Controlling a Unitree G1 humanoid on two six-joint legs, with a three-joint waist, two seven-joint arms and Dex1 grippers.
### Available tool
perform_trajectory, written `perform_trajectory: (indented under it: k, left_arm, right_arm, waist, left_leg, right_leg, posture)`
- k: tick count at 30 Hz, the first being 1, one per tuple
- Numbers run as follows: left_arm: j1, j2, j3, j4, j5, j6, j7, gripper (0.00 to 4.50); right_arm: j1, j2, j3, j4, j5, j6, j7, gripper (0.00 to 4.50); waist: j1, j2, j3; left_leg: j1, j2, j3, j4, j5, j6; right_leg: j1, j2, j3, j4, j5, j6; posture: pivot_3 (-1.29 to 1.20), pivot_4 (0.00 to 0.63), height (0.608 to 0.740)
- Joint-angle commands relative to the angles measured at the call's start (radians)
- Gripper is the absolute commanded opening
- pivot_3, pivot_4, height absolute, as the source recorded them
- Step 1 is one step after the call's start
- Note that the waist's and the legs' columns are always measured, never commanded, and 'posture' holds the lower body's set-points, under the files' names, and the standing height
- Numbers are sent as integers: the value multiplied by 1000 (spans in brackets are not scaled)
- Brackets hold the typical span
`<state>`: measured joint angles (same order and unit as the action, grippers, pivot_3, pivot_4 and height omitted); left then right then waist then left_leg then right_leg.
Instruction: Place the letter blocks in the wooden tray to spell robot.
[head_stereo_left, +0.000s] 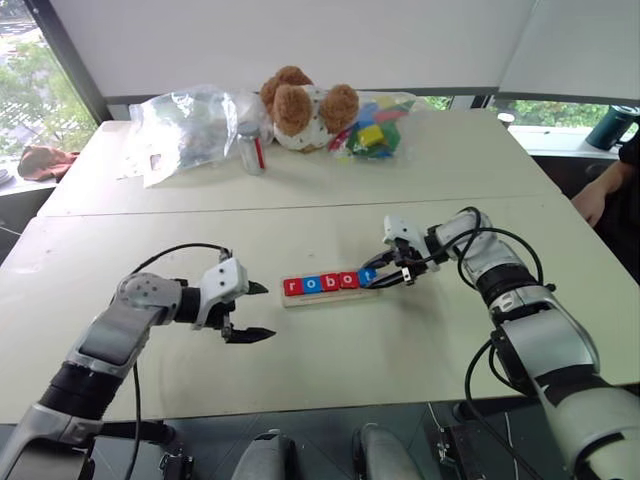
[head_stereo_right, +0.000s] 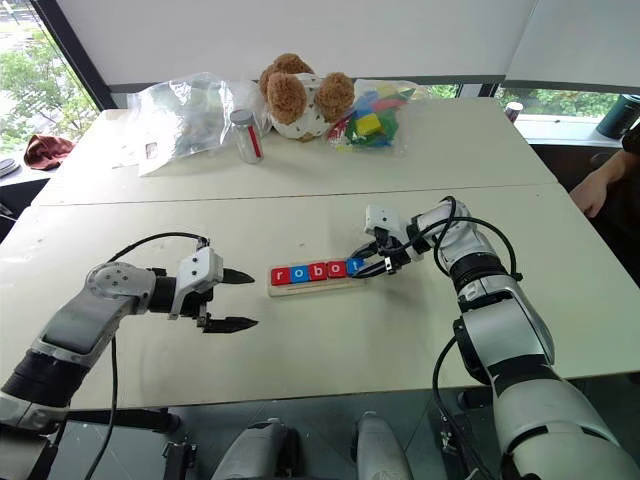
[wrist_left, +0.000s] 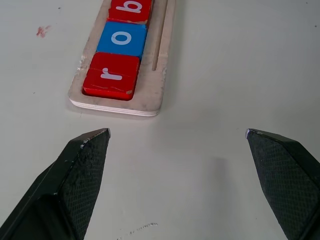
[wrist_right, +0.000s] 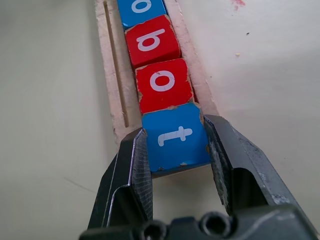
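Head view: the wooden tray (head_stereo_left: 325, 296) lies mid-surface with 4 letter blocks (head_stereo_left: 320, 283) seated; the left end effector (head_stereo_left: 247, 312) hangs released beside it.

Right wrist view: the right end effector (wrist_right: 176, 145) clamps the blue t block (wrist_right: 175, 136) at the tray's end — lower it flat against the red o (wrist_right: 163, 84), then release.

Blocks in the tray

The right gripper (head_stereo_left: 392, 275) holds the blue end block (head_stereo_left: 368, 276) at the wooden tray (head_stereo_left: 300, 299). The left gripper (head_stereo_left: 258, 311) hangs open nearby.
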<state>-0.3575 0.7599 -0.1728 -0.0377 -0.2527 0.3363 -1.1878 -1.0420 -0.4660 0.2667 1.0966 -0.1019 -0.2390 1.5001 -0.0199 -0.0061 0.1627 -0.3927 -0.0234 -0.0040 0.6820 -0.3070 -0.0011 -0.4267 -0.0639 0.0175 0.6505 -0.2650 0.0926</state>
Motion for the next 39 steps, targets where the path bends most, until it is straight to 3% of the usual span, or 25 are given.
perform_trajectory:
  k: [1,21,27,28,39]
  left_arm:
    - [1,-1,22,-24,-9,-7,6,4500]
    - [-3,-19,10,-29,-2,-7,13,4500]
    - [-2,-22,9,-36,-5,-1,15,4500]
    - [-1,-22,10,-37,-6,0,15,4500]
    - [-16,-34,3,-23,-4,0,10,4500]
  right_arm:
    - [-2,14,-4,-40,8,20,26,1159]
    - [-5,26,-2,-33,-8,0,-20,1159]
    - [-9,15,-15,-52,-4,-17,-37,4161]
    - [-11,11,-20,-59,1,-15,-37,4476]
    - [15,-44,-24,-132,-2,-60,-67,4476]
  waist:
    - [0,0,0]
    - [0,0,0]
    - [0,0,0]
    - [0,0,0]
    - [2,0,0]
  left_leg:
    - [0,0,0,0,0,0]
    - [0,0,0,0,0,0]
    - [0,0,0,0,0,0]
    - [0,0,0,0,0,0]
    - [0,0,0,0,0,0]
  right_leg:
    - [0,0,0,0,0,0]
    - [0,0,0,0,0,0]
    - [0,0,0,0,0,0]
    - [0,0,0,0,0,0]
    - [0,0,0,0,0,0]
  posture:
    - [0,150,740]
    - [0,150,740]
    - [0,150,740]
    - [0,150,740]
    - [0,150,740]
